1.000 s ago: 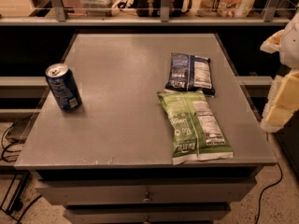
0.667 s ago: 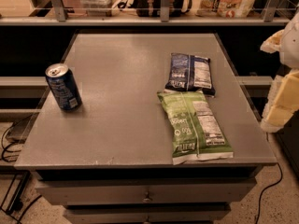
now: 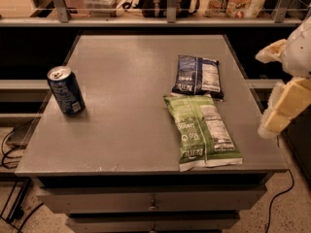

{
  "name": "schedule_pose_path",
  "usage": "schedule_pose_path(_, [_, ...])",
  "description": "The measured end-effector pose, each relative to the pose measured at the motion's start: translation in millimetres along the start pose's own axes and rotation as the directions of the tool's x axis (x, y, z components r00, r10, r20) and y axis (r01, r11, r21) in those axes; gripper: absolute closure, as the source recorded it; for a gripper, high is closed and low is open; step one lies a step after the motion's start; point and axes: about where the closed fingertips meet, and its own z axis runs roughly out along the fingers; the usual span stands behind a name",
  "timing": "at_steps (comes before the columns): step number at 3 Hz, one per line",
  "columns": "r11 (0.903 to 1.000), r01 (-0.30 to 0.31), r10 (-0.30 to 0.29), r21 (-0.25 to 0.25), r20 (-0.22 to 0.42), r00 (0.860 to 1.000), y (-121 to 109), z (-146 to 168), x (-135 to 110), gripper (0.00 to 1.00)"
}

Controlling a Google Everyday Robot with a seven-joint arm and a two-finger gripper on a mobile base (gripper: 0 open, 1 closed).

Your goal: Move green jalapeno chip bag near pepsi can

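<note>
The green jalapeno chip bag lies flat on the grey table, at the front right, label side up with its white nutrition panel showing. The pepsi can stands upright near the table's left edge, dark blue with a silver top. My gripper hangs at the right edge of the view, just beyond the table's right side and to the right of the green bag. Its cream fingers are spread apart and hold nothing.
A smaller dark navy-blue chip bag lies just behind the green bag, almost touching it. A shelf rail with packaged goods runs behind the table. Drawers sit below the table's front edge. Cables lie on the floor on both sides.
</note>
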Motion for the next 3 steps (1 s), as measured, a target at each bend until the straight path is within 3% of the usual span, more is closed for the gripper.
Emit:
schedule_pose_path(1, [0.9991,0.005,-0.001,-0.042,0.078,0.997,4,19,-10,0.00])
schedule_pose_path(3, [0.9977,-0.011,0.016,-0.067,0.079,0.997,9,34,-14,0.00])
